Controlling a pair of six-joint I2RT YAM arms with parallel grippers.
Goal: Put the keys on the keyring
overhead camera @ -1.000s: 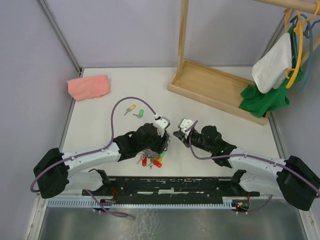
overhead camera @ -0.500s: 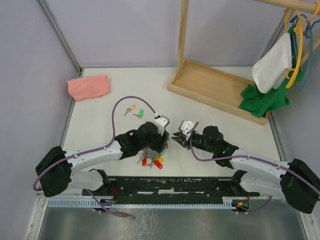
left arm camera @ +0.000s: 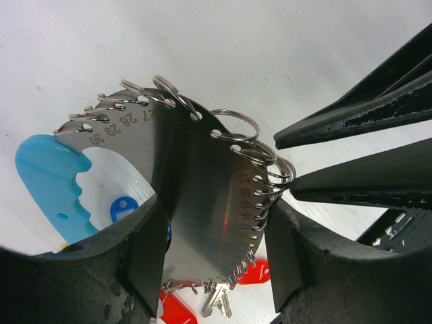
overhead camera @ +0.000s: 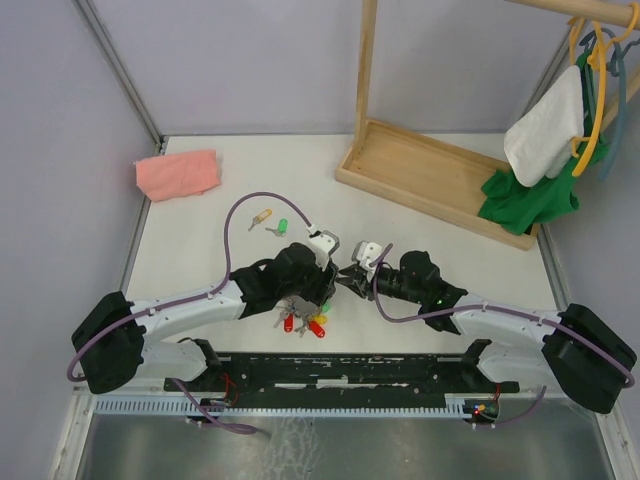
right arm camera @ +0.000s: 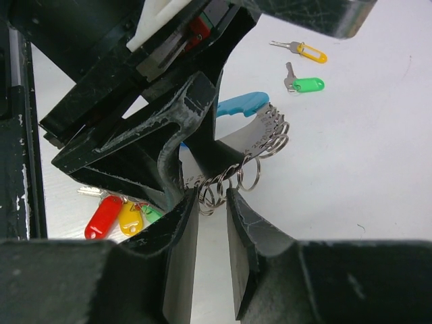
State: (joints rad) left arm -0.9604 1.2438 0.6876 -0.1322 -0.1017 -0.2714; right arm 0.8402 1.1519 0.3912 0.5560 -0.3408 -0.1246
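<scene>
Between the pinching fingers of the left gripper (left arm camera: pixel 214 248) sits the grey plate of the keyring (left arm camera: pixel 202 175), while the right gripper (right arm camera: pixel 210 202), fingers narrowly parted, has closed in so its tips now flank the plate's small rings, and the two loose keys (right arm camera: pixel 307 85) lie well beyond both on the table (overhead camera: pixel 450 225).

Yellow key (overhead camera: pixel 261 215): silver blade, tan-yellow plastic head; lies flat and loose, at 11 o'clock from the keyring in the top view, well apart from it.
Green key (overhead camera: pixel 281 227): silver blade, bright green head; flat and loose, just beside the yellow key at its 4 o'clock, not touching.
Keyring (left arm camera: pixel 202 196): curved grey metal plate with numbered holes, a small split ring through each; stands on edge, clamped between the fingers of the left gripper (left arm camera: pixel 212 253).
Tag (left arm camera: pixel 47 182): light blue, at the plate's 9 o'clock in the left wrist view.
Bunch (overhead camera: pixel 303 323): red, yellow and green heads hang at the plate's 6 o'clock.
</scene>
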